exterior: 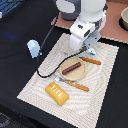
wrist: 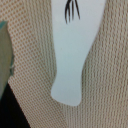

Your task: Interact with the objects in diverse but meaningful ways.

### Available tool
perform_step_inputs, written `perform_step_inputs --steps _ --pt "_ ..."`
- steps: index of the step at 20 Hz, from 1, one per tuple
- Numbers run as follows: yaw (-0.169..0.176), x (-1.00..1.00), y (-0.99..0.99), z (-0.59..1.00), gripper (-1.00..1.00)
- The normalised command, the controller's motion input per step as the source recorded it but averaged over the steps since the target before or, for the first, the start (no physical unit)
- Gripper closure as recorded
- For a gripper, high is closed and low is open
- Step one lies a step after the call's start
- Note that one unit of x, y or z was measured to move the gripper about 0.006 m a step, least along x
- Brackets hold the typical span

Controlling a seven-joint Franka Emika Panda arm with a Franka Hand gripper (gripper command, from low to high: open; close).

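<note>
Exterior view: gripper (exterior: 90,50) is hovering over the mat (exterior: 35,90), upper right, jaw state unclear; sausage (exterior: 71,67) is lying on the plate (exterior: 82,73); bread (exterior: 57,93) is sitting lower centre.

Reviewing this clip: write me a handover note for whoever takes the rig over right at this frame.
Gripper: low over the far part of the woven placemat; fingers hidden in the exterior view and only partly visible at the wrist view's left edge, so its state cannot be told.
Things: dark brown sausage lies on the beige plate; ridged yellow bread block sits on the placemat's near corner; pale blue shaker stands off the mat, on the dark table at the exterior view's left; a white bottle-like figure lies flat on the mat beneath the wrist camera.
Done: nothing evidently held.
Left: probably grasp the white figure.
</note>
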Motion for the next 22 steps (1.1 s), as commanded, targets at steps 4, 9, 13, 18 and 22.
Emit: perform_step_inputs --steps 4,9,13,18,22 --pt "-0.043 -0.11 0.11 0.97 -1.00" --pt "-0.042 -0.36 0.05 0.99 -1.00" --pt "-0.012 -0.59 0.00 0.62 -1.00" --pt "0.000 -0.81 0.00 0.26 -1.00" --pt "0.001 -0.87 0.00 0.16 -1.00"
